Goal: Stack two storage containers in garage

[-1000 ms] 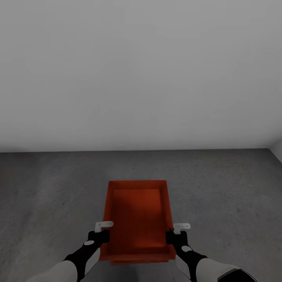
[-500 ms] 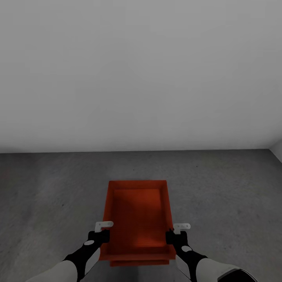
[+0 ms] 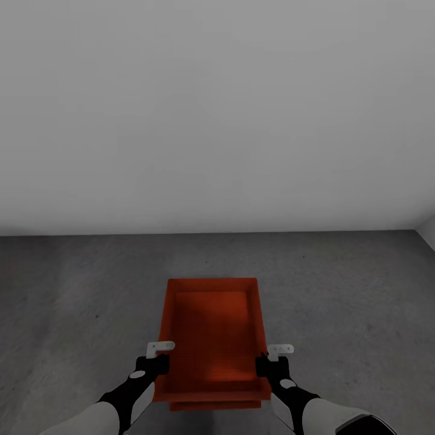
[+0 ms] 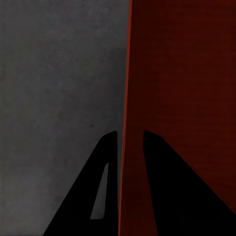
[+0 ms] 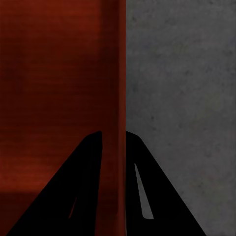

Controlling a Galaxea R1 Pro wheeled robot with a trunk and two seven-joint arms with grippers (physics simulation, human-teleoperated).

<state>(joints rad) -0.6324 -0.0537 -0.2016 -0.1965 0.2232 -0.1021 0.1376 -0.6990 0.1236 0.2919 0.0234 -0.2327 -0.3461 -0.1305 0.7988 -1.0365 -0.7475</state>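
Note:
A red-orange storage container (image 3: pixel 211 332) sits low over the garage's dark grey floor (image 3: pixel 356 290), straight ahead of me. Under its near end the rim of the second container (image 3: pixel 214 405) shows as a thin strip, so the two are stacked. My left gripper (image 3: pixel 159 361) is shut on the top container's left wall, and my right gripper (image 3: pixel 270 362) is shut on its right wall. In the left wrist view the gripper (image 4: pixel 130 140) has its dark fingers on either side of the wall (image 4: pixel 126 73). The right wrist view shows that gripper (image 5: pixel 114 135) straddling the wall (image 5: pixel 114 73) the same way.
A plain white wall (image 3: pixel 217 121) rises a short way beyond the containers. Bare concrete spreads to both sides of them. A wall corner shows at the far right edge (image 3: pixel 428 232).
The top container has stayed put between the grippers, and a little more of the lower container's rim shows beneath it. Arms and camera have held still.

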